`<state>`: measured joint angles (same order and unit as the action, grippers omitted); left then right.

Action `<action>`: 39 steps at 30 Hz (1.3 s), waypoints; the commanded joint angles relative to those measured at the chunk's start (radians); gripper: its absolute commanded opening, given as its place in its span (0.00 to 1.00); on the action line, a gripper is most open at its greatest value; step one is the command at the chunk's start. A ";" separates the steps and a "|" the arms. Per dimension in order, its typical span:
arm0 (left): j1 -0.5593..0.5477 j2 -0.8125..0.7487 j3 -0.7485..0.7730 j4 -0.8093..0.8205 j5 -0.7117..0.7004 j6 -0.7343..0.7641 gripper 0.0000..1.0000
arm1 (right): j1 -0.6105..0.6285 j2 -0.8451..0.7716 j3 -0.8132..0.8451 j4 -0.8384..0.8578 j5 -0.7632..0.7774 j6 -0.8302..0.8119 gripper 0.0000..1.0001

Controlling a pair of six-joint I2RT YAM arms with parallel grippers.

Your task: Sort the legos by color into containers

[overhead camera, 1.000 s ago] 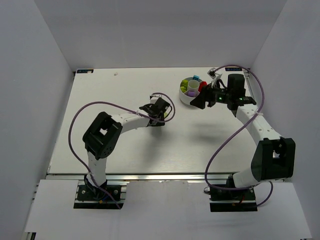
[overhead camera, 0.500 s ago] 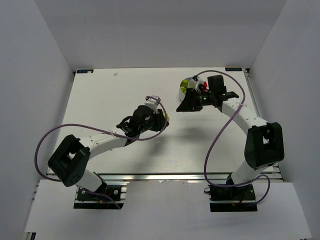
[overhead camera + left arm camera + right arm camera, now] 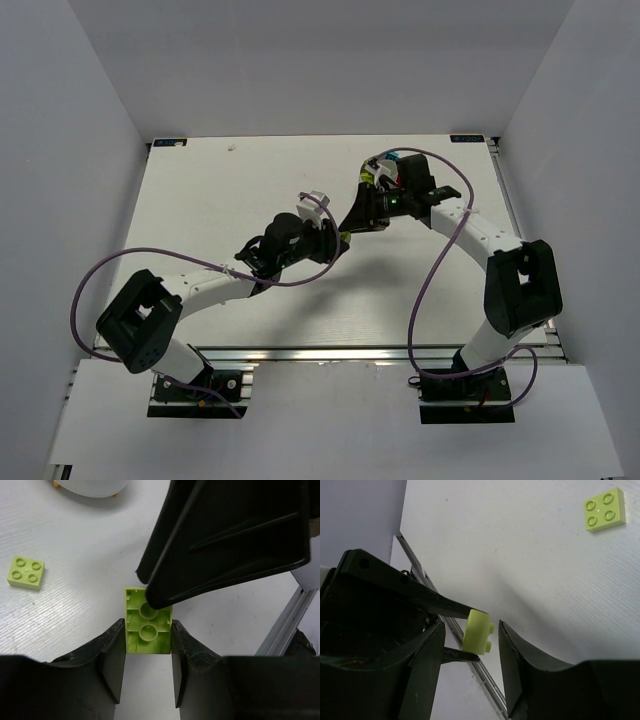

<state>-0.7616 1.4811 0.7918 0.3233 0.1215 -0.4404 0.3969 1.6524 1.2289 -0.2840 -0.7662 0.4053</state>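
Table (image 3: 200,200) — white, flat, bearing the dish and the loose brick.
Left arm (image 3: 200,283) and right arm (image 3: 480,235): both reach in and meet near the table's middle.
Dish (image 3: 94,485): round and white, on the table, mostly hidden under the right arm in the top view.
Left gripper (image 3: 148,625): fingers clamped on a lime green brick (image 3: 148,636), held off the table with its hollow underside showing.
Right gripper (image 3: 471,630): fingers apart, one on either side of that same brick; contact cannot be told.
Second lime green brick (image 3: 605,509) — loose, studs up, flat on the table, apart from the dish and both grippers.
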 commanded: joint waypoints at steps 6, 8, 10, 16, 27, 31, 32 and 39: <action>-0.019 -0.025 0.023 0.046 0.020 0.026 0.14 | 0.023 0.015 -0.008 0.028 -0.022 0.033 0.51; -0.019 -0.024 0.029 0.042 0.010 0.028 0.14 | 0.031 0.014 -0.012 0.026 -0.022 0.032 0.50; -0.022 -0.022 0.034 0.037 -0.002 0.035 0.14 | 0.036 0.009 -0.022 0.020 -0.021 0.029 0.46; -0.028 -0.022 0.057 0.016 -0.040 0.068 0.15 | 0.042 0.001 -0.040 0.009 -0.025 0.017 0.39; -0.030 -0.028 0.075 -0.027 -0.101 0.059 0.58 | 0.034 0.006 0.024 0.026 -0.050 -0.008 0.02; -0.030 -0.074 0.052 -0.026 -0.190 0.031 0.75 | 0.007 0.021 0.121 -0.016 0.004 -0.100 0.00; -0.030 -0.085 0.037 -0.027 -0.207 0.023 0.82 | -0.001 0.032 0.141 -0.024 0.017 -0.135 0.00; -0.030 -0.148 0.003 -0.123 -0.335 -0.047 0.88 | -0.075 0.079 0.303 -0.032 0.192 -0.261 0.00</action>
<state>-0.7937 1.3758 0.8055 0.2691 -0.1257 -0.4438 0.3481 1.7187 1.4654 -0.3180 -0.6804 0.2398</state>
